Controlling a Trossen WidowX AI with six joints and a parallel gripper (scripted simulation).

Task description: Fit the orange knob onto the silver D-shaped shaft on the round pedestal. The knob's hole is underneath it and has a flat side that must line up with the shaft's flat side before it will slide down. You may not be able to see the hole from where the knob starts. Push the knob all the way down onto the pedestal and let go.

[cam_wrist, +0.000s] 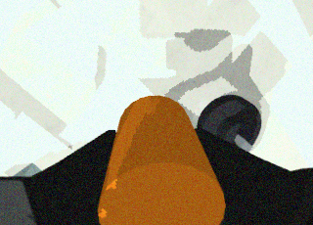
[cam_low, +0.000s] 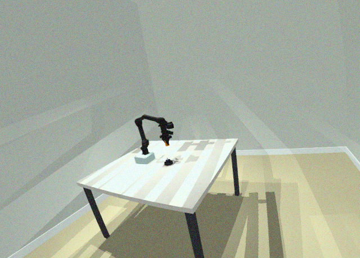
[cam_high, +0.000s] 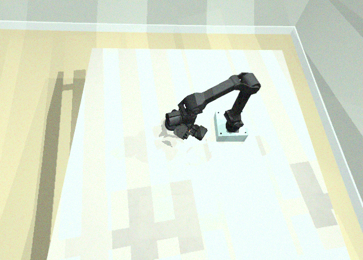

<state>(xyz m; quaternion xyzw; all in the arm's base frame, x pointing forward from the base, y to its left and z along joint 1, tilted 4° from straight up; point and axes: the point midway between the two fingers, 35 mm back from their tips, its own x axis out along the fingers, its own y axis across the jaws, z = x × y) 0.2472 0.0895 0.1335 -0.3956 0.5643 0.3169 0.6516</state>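
Note:
My gripper (cam_high: 189, 131) (cam_low: 166, 141) (cam_wrist: 155, 137) is shut on the orange knob and holds it well above the table. The orange knob (cam_low: 166, 144) (cam_wrist: 158, 186) is a tapered cylinder, wide end towards the wrist camera. Its underside and hole are hidden. The round pedestal (cam_low: 168, 162) (cam_wrist: 226, 114) is dark and stands on the table, apart from the knob, just right of it in the wrist view. The silver shaft (cam_wrist: 242, 141) shows partly beside the right finger; its flat side cannot be made out. The arm hides much of the pedestal in the top view.
The white table (cam_high: 264, 192) (cam_low: 162, 188) carries the arm's pale blue base block (cam_high: 220, 131) (cam_low: 145, 159). The base block stands to one side of the pedestal. Grey shadow patches lie across the table top.

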